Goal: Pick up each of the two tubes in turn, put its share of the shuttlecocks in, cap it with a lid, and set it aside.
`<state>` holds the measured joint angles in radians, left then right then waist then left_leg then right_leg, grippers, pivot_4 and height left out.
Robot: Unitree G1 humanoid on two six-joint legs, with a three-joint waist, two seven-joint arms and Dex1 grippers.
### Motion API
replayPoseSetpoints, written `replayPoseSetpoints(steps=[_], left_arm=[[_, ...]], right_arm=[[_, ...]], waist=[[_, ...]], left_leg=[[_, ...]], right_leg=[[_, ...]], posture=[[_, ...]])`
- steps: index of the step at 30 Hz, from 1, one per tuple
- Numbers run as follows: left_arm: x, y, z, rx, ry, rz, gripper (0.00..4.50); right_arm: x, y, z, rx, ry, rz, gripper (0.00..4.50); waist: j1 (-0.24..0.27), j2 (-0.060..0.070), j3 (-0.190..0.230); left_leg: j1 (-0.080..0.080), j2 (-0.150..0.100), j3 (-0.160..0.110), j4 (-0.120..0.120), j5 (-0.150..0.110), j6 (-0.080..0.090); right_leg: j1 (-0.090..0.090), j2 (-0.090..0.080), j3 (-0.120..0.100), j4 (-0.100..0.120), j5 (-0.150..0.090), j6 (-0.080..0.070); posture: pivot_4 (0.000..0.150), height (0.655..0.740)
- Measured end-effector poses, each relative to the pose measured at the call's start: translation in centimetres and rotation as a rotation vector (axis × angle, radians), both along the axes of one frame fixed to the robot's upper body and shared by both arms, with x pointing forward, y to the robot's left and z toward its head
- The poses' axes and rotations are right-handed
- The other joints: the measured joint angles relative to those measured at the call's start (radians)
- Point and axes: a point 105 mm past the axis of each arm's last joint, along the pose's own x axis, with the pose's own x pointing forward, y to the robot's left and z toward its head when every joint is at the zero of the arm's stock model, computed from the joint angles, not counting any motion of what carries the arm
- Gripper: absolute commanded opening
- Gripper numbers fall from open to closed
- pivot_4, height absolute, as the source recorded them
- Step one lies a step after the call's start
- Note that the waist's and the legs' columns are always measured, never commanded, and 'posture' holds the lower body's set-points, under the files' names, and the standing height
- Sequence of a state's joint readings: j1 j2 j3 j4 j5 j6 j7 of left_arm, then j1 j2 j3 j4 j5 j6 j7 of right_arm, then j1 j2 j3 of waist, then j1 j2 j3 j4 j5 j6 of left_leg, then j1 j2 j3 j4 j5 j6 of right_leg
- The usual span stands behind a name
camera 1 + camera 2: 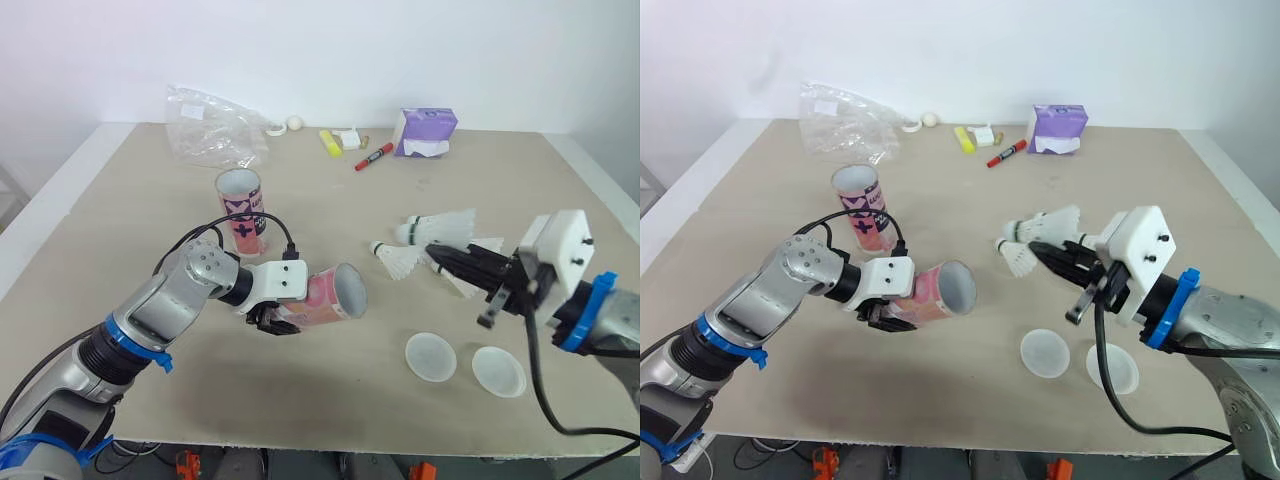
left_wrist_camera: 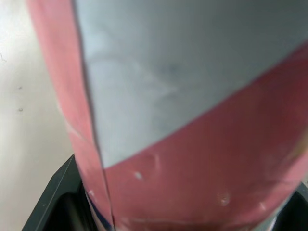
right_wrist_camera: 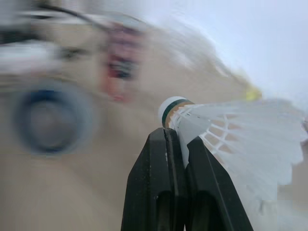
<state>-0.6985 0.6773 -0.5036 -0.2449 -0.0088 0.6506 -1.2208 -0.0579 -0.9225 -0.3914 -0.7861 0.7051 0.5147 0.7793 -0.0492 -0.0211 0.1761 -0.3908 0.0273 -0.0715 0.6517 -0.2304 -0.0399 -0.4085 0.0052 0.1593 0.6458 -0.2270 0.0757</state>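
Note:
My left gripper [image 1: 274,320] is shut on a pink tube [image 1: 325,295], held nearly level above the table with its open mouth facing right; its pink and grey wall [image 2: 192,120] sits close to the left wrist camera. A second pink tube [image 1: 240,208] stands upright behind it. My right gripper [image 3: 175,137] is shut on a white shuttlecock [image 3: 231,130] just below its green-banded cork. In the head view that gripper [image 1: 432,252] hovers right of the tube mouth, among several other shuttlecocks [image 1: 400,260] on the table. Two round lids [image 1: 431,356] [image 1: 498,371] lie near the front edge.
At the back of the table lie a clear plastic bag [image 1: 210,130], a yellow item [image 1: 329,142], a red marker [image 1: 373,157] and a purple tissue pack [image 1: 428,130]. A black cable [image 1: 535,380] hangs from my right wrist over the lids.

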Motion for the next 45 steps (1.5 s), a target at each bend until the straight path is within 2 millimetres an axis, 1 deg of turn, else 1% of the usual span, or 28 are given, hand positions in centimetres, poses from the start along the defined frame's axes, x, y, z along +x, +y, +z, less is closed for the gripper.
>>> replayPoseSetpoints(steps=[1, 3, 5, 9, 10, 13, 17, 19, 20, 21, 22, 23, 24, 26, 28, 29, 32, 34, 35, 36, 38, 39, 41, 43, 45], left_arm=[[0.0, 0.0, 0.0, -0.001, 0.003, -0.001, 3.14], [0.2, -0.1, 0.0, -0.004, 0.018, 0.003, 3.14], [0.2, -0.2, 0.0, -0.011, 0.027, 0.008, 3.14], [0.3, -0.3, 0.1, -0.02, 0.041, 0.018, 3.14], [0.3, -0.3, 0.1, -0.02, 0.041, 0.018, 3.14], [0.3, -0.4, 0.1, -0.021, 0.041, 0.017, 3.14], [0.2, -0.4, 0.1, -0.025, 0.043, 0.014, 3.14], [0.2, -0.4, 0.1, -0.025, 0.043, 0.014, 3.14], [0.2, -0.4, 0.1, -0.025, 0.043, 0.014, 3.14], [0.2, -0.4, 0.1, -0.025, 0.043, 0.015, 3.14], [0.2, -0.4, 0.1, -0.025, 0.043, 0.015, 3.14], [0.2, -0.4, 0.1, -0.025, 0.042, 0.015, 3.14], [0.2, -0.4, 0.1, -0.025, 0.042, 0.015, 3.14], [0.2, -0.4, 0.1, -0.026, 0.043, 0.016, 3.14], [0.2, -0.4, 0.1, -0.026, 0.043, 0.016, 3.14], [0.3, -0.4, 0.1, -0.026, 0.043, 0.017, 3.14], [0.3, -0.4, 0.1, -0.026, 0.044, 0.019, 3.14], [0.3, -0.4, 0.1, -0.026, 0.044, 0.02, 3.14], [0.3, -0.4, 0.1, -0.026, 0.044, 0.02, 3.14], [0.3, -0.4, 0.1, -0.026, 0.044, 0.02, 3.14], [0.3, -0.3, 0.1, -0.025, 0.044, 0.02, 3.14], [0.3, -0.3, 0.0, -0.023, 0.044, 0.021, 3.14], [0.3, -0.2, 0.0, -0.023, 0.042, 0.021, 3.14], [0.2, -0.3, 0.0, -0.024, 0.041, 0.021, 3.14], [0.2, -0.3, 0.0, -0.025, 0.041, 0.02, 3.14]], right_arm=[[-0.7, 0.8, -0.3, -0.07, -0.023, 0.076, 0.21], [-1.4, 2.0, -1.3, -0.213, -0.067, 0.19, 0.21], [-1.4, 2.6, -1.7, -0.247, -0.091, 0.224, 0.21], [-0.7, 3.1, -2.5, -0.285, -0.115, 0.235, 0.21], [-0.2, 3.4, -2.8, -0.306, -0.13, 0.238, 0.21], [0.6, 4.1, -3.1, -0.327, -0.16, 0.251, 0.21], [1.2, 4.3, -3.2, -0.365, -0.19, 0.256, 0.21], [1.3, 4.3, -3.2, -0.377, -0.198, 0.265, 0.73], [1.3, 4.4, -3.2, -0.378, -0.199, 0.269, 0.88], [1.1, 4.4, -3.3, -0.386, -0.195, 0.286, 1.36], [0.9, 4.4, -3.4, -0.392, -0.192, 0.304, 1.71], [0.8, 4.4, -3.4, -0.393, -0.193, 0.306, 1.92], [0.7, 4.3, -3.3, -0.387, -0.19, 0.309, 2.56], [0.2, 4.1, -3.5, -0.383, -0.158, 0.339, 3.27], [-0.1, 3.8, -3.3, -0.345, -0.123, 0.347, 4.16], [-0.1, 3.5, -2.8, -0.294, -0.101, 0.331, 4.48], [0.6, 2.4, -1.3, -0.149, -0.061, 0.235, 4.48], [1.5, 1.4, -1.1, -0.042, 0.0, 0.137, 4.48], [2.6, 0.5, -1.5, 0.04, 0.058, 0.041, 4.48], [3.2, -0.2, -2.1, 0.08, 0.099, -0.02, 4.48], [5.0, -1.9, -3.9, 0.193, 0.209, -0.198, 4.48], [5.7, -2.3, -4.8, 0.271, 0.255, -0.279, 4.48], [6.6, -2.4, -6.3, 0.379, 0.323, -0.383, 4.48], [7.3, -2.4, -8.0, 0.441, 0.395, -0.476, 4.48], [7.5, -2.3, -8.5, 0.462, 0.42, -0.512, 4.48]], waist=[[0.0, 0.0, 0.0], [0.0, 0.0, 0.0], [0.001, 0.0, 0.0], [0.002, -0.001, 0.0], [0.002, -0.001, 0.0], [0.003, -0.001, 0.001], [0.004, -0.001, 0.001], [0.004, -0.001, 0.001], [0.004, -0.001, 0.001], [0.004, -0.001, 0.001], [0.004, -0.001, 0.001], [0.004, -0.001, 0.001], [0.004, -0.001, 0.001], [0.004, -0.001, 0.001], [0.004, -0.001, 0.001], [0.004, -0.001, 0.001], [0.004, -0.002, 0.001], [0.004, -0.002, 0.001], [0.004, -0.003, 0.0], [0.004, -0.004, 0.0], [0.003, -0.004, 0.0], [0.002, -0.004, 0.0], [0.001, -0.002, 0.0], [0.001, 0.0, 0.0], [0.001, 0.0, 0.0]], left_leg=[[0.0, 0.0, 0.0, 0.001, 0.0, 0.0], [0.0, -0.001, 0.001, 0.002, 0.0, 0.0], [-0.001, -0.001, 0.001, 0.002, 0.0, 0.0], [-0.002, -0.002, 0.001, 0.003, 0.0, 0.0], [-0.002, -0.002, 0.002, 0.003, 0.0, 0.0], [-0.003, -0.002, 0.002, 0.002, 0.0, 0.0], [-0.003, -0.002, 0.002, 0.002, 0.0, 0.0], [-0.003, -0.002, 0.002, 0.002, 0.0, 0.0], [-0.003, -0.002, 0.002, 0.002, 0.0, 0.0], [-0.003, -0.002, 0.002, 0.002, 0.0, 0.0], [-0.003, -0.002, 0.002, 0.002, 0.0, 0.0], [-0.003, -0.002, 0.002, 0.002, 0.0, 0.0], [-0.003, -0.002, 0.002, 0.002, 0.0, 0.0], [-0.003, -0.002, 0.001, 0.002, 0.0, 0.0], [-0.003, -0.002, 0.002, 0.002, 0.0, 0.0], [-0.003, -0.002, 0.001, 0.002, 0.0, 0.0], [-0.003, -0.002, 0.001, 0.003, 0.0, 0.0], [-0.002, -0.002, 0.001, 0.003, 0.0, 0.0], [-0.002, -0.002, 0.001, 0.003, 0.0, 0.0], [-0.003, -0.002, 0.001, 0.003, 0.0, 0.0], [-0.003, -0.002, 0.001, 0.003, 0.0, 0.0], [-0.002, -0.002, 0.001, 0.002, 0.0, 0.0], [-0.002, -0.002, 0.001, 0.001, 0.0, 0.0], [-0.003, -0.002, 0.001, 0.001, 0.0, 0.0], [-0.003, -0.002, 0.001, 0.001, 0.0, 0.0]], right_leg=[[0.0, -0.001, 0.0, 0.0, 0.0, 0.0], [0.0, -0.002, 0.0, 0.0, 0.0, 0.001], [0.0, -0.002, 0.0, 0.0, 0.0, 0.001], [0.0, -0.003, 0.0, 0.0, 0.0, 0.001], [0.0, -0.003, 0.0, 0.0, 0.0, 0.001], [0.0, -0.003, 0.0, 0.0, -0.001, 0.002], [0.0, -0.004, 0.0, 0.0, -0.001, 0.002], [0.0, -0.004, 0.0, 0.0, -0.001, 0.003], [0.0, -0.004, 0.0, 0.0, -0.001, 0.003], [0.0, -0.004, 0.0, 0.0, -0.001, 0.003], [0.0, -0.004, 0.0, 0.0, -0.001, 0.003], [0.0, -0.004, 0.0, 0.0, -0.001, 0.003], [0.0, -0.004, 0.0, 0.0, -0.001, 0.003], [0.0, -0.004, 0.0, 0.0, -0.001, 0.003], [0.0, -0.004, 0.0, 0.0, -0.001, 0.003], [0.001, -0.004, 0.0, 0.0, -0.001, 0.003], [0.001, -0.004, 0.0, 0.0, -0.001, 0.003], [0.001, -0.004, 0.0, 0.0, -0.001, 0.003], [0.001, -0.004, 0.0, 0.0, -0.001, 0.003], [0.001, -0.004, 0.0, 0.0, -0.001, 0.003], [0.001, -0.004, 0.0, 0.0, -0.001, 0.003], [0.0, -0.004, 0.0, 0.0, -0.001, 0.003], [0.0, -0.003, 0.0, 0.001, -0.001, 0.002], [0.0, -0.003, 0.0, 0.001, -0.001, 0.002], [0.0, -0.003, 0.0, 0.0, -0.001, 0.002]], posture=[[0.15, 0.74], [0.15, 0.74], [0.15, 0.74], [0.15, 0.74], [0.15, 0.74], [0.15, 0.74], [0.15, 0.74], [0.15, 0.74], [0.15, 0.74], [0.15, 0.74], [0.15, 0.74], [0.15, 0.74], [0.15, 0.74], [0.15, 0.74], [0.15, 0.74], [0.15, 0.74], [0.15, 0.74], [0.15, 0.74], [0.15, 0.74], [0.15, 0.74], [0.15, 0.74], [0.15, 0.74], [0.15, 0.74], [0.15, 0.74], [0.15, 0.74]])
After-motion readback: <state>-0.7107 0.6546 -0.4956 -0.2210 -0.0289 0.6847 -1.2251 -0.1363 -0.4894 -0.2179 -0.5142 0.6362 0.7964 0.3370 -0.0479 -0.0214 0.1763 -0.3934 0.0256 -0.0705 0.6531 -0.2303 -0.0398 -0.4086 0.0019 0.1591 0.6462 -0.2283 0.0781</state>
